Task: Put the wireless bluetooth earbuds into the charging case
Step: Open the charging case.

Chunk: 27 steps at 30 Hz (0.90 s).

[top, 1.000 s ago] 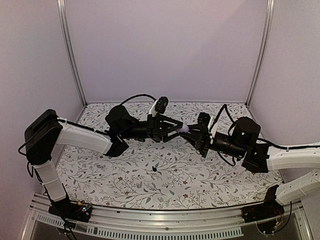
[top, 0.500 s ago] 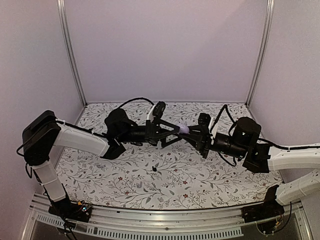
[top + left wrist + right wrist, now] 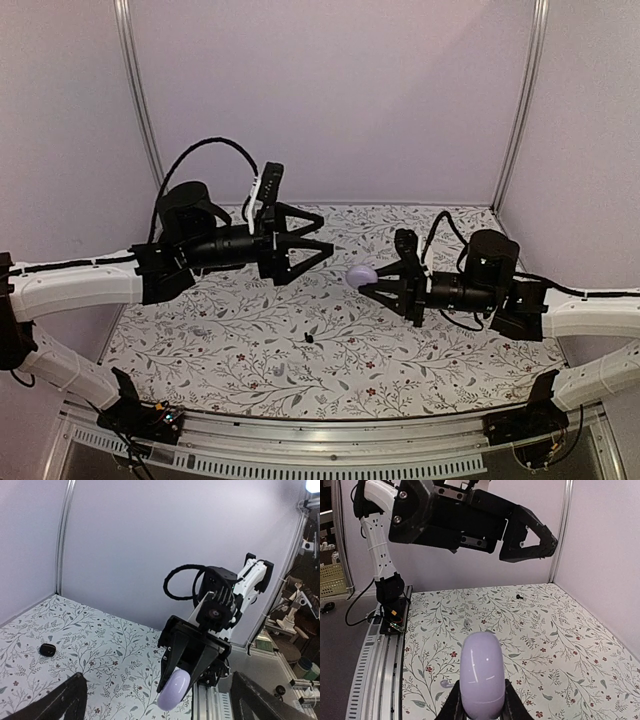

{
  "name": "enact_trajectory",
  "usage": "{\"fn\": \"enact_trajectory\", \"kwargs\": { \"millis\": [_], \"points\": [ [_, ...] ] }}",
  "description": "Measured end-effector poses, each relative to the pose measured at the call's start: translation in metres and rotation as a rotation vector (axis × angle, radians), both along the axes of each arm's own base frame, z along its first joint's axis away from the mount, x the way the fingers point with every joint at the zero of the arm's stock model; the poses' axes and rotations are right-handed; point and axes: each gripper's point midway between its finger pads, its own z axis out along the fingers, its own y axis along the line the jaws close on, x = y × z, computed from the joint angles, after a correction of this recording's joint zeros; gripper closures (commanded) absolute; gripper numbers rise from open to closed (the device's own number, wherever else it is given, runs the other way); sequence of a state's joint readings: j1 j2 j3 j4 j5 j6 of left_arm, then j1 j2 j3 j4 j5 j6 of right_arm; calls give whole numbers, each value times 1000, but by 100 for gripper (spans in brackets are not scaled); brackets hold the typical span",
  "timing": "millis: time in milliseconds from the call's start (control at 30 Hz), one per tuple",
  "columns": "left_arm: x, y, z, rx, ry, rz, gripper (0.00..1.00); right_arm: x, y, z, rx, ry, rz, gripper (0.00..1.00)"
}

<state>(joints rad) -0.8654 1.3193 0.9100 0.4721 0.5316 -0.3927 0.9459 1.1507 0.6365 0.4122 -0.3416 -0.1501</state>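
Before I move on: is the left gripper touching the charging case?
Apart. The top view shows cloth between the open left gripper and the charging case in the right gripper.

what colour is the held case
The charging case is pale lavender, best seen in the right wrist view.

From above, an earbud [image 3: 308, 339] is a mere speck at lower centre. The charging case [image 3: 481, 675], cut by the right wrist view's bottom edge, largely hides the right tool [image 3: 480, 703].
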Motion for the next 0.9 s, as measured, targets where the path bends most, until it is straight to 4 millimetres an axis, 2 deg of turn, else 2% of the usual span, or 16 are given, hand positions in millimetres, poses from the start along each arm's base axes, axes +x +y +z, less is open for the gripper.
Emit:
{"fn": "enact_trajectory", "kwargs": {
  "millis": [133,267,500,900],
  "points": [
    [-16,-12,-20,98,-128,-11,5,-8,7,9,22,50,69,100],
    [-28,-23,-41,175,-193,-38,11,-15,15,10,24,93,131,100],
    [-23,-34,-63,258,-214,-35,20,-22,18,-3,-10,147,174,100],
    [-14,-39,-58,266,-178,-16,28,-20,16,-4,-17,147,180,100]
  ]
}}
